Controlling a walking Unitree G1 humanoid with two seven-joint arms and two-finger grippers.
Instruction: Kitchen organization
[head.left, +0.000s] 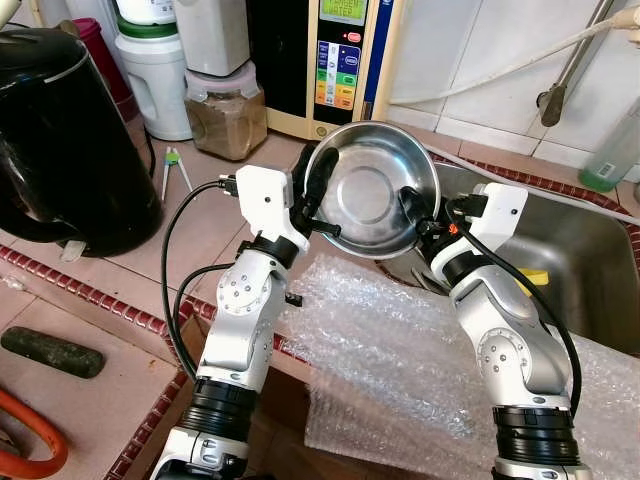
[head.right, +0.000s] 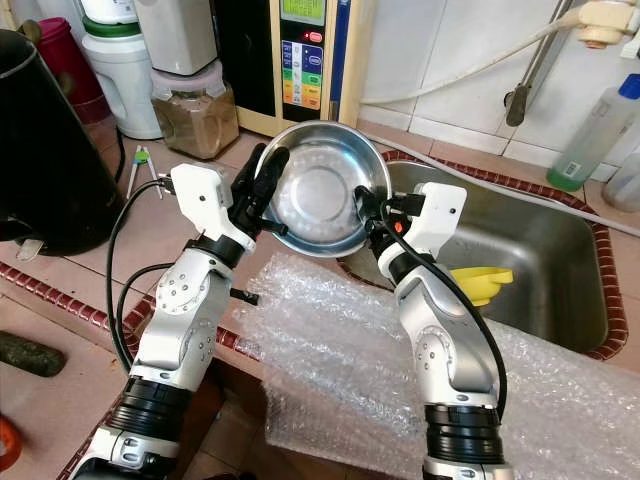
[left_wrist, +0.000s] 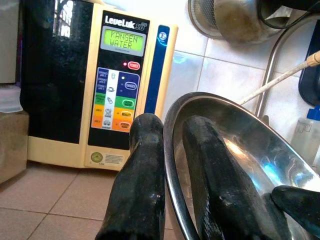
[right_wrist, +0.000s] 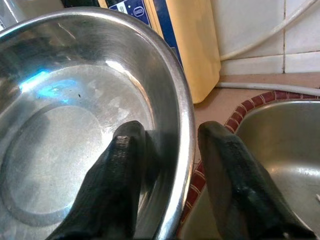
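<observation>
A steel bowl (head.left: 365, 190) is held up, tilted toward me, above the counter beside the sink (head.left: 590, 270). My left gripper (head.left: 313, 180) is shut on the bowl's left rim, one finger inside and one outside, as the left wrist view shows at the rim (left_wrist: 172, 165). My right gripper (head.left: 412, 208) is open around the right rim (right_wrist: 182, 145), one finger inside and one outside. The bowl (head.right: 318, 200) looks empty.
Bubble wrap (head.left: 400, 350) covers the counter's front edge below the arms. Behind the bowl stand a water ionizer (head.left: 335, 60), a jar of brown powder (head.left: 225, 115) and a white appliance (head.left: 155, 75). A black kettle (head.left: 60, 140) is at left. A yellow funnel (head.right: 480, 278) lies in the sink.
</observation>
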